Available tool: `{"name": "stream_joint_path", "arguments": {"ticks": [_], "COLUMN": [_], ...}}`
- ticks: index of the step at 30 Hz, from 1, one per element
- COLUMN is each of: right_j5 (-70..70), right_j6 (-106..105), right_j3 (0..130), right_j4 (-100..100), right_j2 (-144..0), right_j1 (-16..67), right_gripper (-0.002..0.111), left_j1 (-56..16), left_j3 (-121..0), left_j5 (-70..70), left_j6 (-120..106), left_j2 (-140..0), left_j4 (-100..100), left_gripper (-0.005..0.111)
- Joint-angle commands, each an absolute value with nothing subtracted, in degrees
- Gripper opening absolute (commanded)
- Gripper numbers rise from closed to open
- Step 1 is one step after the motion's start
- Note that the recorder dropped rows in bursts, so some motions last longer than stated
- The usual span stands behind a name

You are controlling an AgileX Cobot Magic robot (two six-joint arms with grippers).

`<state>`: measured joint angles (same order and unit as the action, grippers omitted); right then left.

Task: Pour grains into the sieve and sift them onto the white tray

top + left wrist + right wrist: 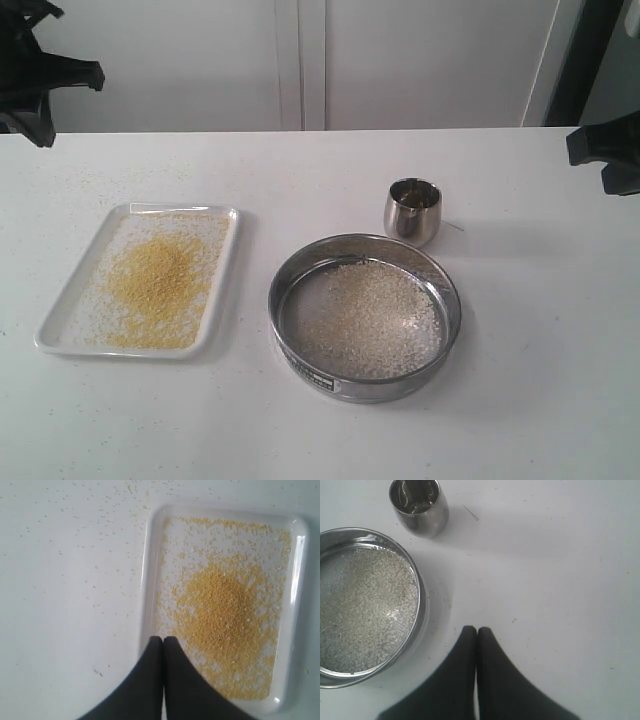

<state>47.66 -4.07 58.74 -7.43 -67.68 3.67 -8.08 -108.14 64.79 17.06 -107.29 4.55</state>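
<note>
The left end effector (163, 639) has its fingers pressed together on nothing. It hangs above the table (560, 580), and its wrist view looks down on the tray (148, 580). The right end effector (477, 629) is likewise pressed together and empty, over bare table just beside the sieve (421, 600).

In the exterior view only dark parts of the arms show: the left arm (45, 75) in the upper left corner and the right arm (605, 155) at the right edge. Both are well apart from the things on the table.

The tray lies at centre left of that view and carries a heap of fine yellow grains (222, 605), with a thinner scatter around the heap. The sieve sits flat on the table at lower centre, beside the tray and not over it. Coarse whitish grains (365, 605) are spread across its mesh. A steel cup (420, 505) stands upright just beyond the sieve and looks empty.

Pouring and sifting look done, since the fines are on the tray and the coarse grains are in the sieve. Little seems left beyond a few stray specks on the table past the tray.
</note>
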Motion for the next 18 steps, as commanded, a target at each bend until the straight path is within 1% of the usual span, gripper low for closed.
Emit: {"name": "stream_joint_path", "arguments": {"ticks": [1, 9, 18], "right_j5": [47.1, 47.1, 47.1], "right_j6": [-4.12, -4.12, -4.12], "right_j3": [58.53, 58.53, 58.53], "right_j4": [-7.3, -7.3, -7.3], "right_j2": [-67.39, -67.39, -67.39], "right_j1": [3.38, 3.38, 3.38], "right_gripper": [0.0, 0.0, 0.0], "left_j1": [-8.06, -8.06, -8.06], "left_j3": [-103.09, -93.63, -86.37], "left_j5": [69.96, 69.96, 69.96], "left_j6": [16.72, 16.72, 16.61], "left_j2": [-102.01, -93.85, -84.52], "left_j4": [6.44, 7.11, 7.37], "left_gripper": [0.0, 0.0, 0.0]}}
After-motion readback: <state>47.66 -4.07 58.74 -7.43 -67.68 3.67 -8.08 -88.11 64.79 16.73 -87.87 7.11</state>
